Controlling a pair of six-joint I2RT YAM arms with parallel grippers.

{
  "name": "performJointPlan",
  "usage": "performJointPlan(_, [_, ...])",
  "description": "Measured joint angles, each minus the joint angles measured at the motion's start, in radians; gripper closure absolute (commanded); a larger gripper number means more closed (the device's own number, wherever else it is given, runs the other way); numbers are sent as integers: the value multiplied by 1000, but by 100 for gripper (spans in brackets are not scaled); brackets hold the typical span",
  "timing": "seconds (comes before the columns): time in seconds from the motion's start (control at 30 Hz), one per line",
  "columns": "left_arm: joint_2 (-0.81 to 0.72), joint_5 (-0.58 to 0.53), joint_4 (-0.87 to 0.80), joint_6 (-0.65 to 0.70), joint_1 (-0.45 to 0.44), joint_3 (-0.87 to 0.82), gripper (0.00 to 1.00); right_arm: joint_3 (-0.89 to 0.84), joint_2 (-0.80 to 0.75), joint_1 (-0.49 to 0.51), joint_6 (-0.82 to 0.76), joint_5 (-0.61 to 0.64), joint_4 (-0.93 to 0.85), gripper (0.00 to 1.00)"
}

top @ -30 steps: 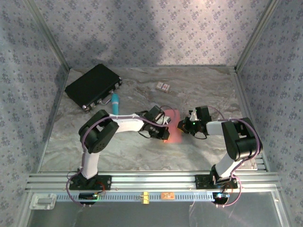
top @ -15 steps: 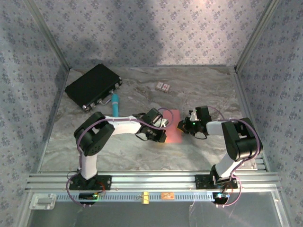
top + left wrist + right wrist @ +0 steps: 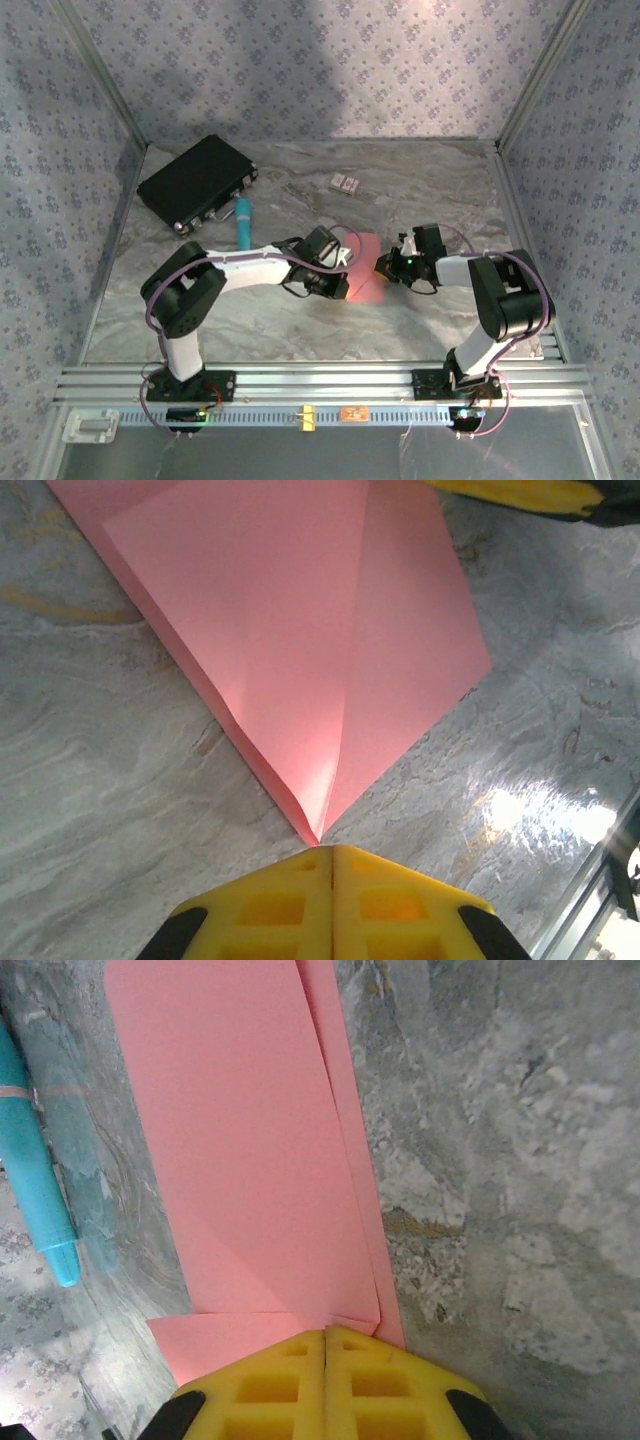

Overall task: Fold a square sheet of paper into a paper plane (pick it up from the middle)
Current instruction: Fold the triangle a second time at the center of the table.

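Now our left elbow (image 3: pixel 185 295) sits further toward 8 o'clock. Both jaws are pressed together, empty: left gripper (image 3: pixel 333 850) at 9 o'clock of the mid-table paper (image 3: pixel 367 265), right gripper (image 3: pixel 327 1332) at 3. If we slide, friction could skew the crease.

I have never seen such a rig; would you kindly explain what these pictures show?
Two robot arms are bolted at the near edge of a marble-patterned table. One picture looks down from above; the other two come from cameras on each wrist. Between the arms lies a thin salmon-pink sheet of paper, partly folded. The left gripper is shut at its pointed corner; the right gripper is shut over its edge. Neither clearly pinches it. Farther back lie a flat black case, a teal marker and a small patterned card.
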Motion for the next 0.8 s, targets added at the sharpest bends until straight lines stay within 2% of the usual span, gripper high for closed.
performJointPlan(0.27, [93, 80, 22, -2, -3, 111, 93, 0, 0, 0, -3, 0, -2, 100])
performJointPlan(0.43, [138, 80, 9, -2, -2, 91, 93, 0, 0, 0, -3, 0, -2, 100])
performJointPlan(0.8, [106, 91, 35, -2, 0, 16, 93, 0, 0, 0, -4, -4, -6, 100])
